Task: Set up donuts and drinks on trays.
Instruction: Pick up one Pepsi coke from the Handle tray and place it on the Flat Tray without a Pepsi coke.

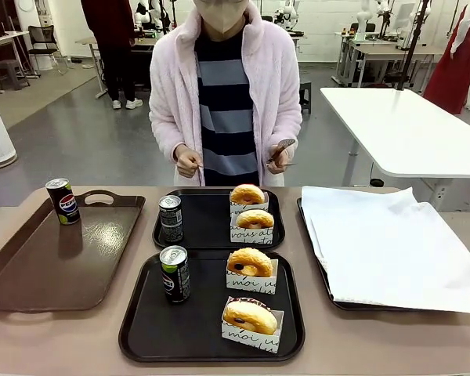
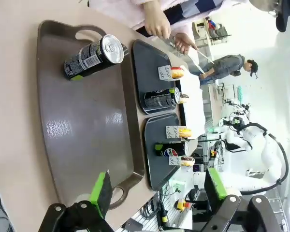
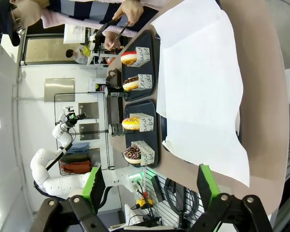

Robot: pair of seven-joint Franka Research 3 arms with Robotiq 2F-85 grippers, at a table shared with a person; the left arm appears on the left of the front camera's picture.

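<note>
We found two black trays set one behind the other at mid-table, each carrying one dark soda can on its left side and two ring donuts in white paper sleeves on its right. In the left wrist view, the left gripper stood with jaws wide and empty, apart from the trays and over the near edge of the brown handled tray. The right gripper likewise stood wide and empty, clear of the paper-lined tray. A third can, bearing a Pepsi logo and a green band, stood upright at the brown tray's far left corner. The sleeves carried black script, of which we read "moi". The person stood at the far side holding tongs.
</note>
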